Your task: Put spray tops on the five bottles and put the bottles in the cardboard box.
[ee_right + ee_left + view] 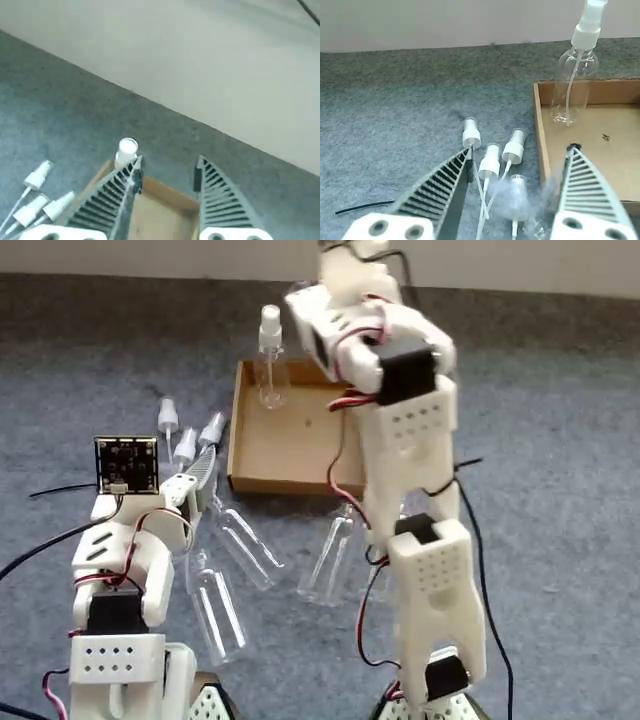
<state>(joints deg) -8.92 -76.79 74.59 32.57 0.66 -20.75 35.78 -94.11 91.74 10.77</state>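
**One capped bottle in the box, both end effectors open**

The left end effector (520,151) has its fingers spread wide, low over the loose spray tops (490,161). These lie clustered on the grey table (395,125), just beside the cardboard box (540,130). A capped bottle (575,75) stands upright in a far corner of the box. The right end effector (170,161), fingers apart and gripping nothing, hangs raised above the box near that bottle's top. Uncapped bottles (215,608) lie on their sides on the table in front of the box.
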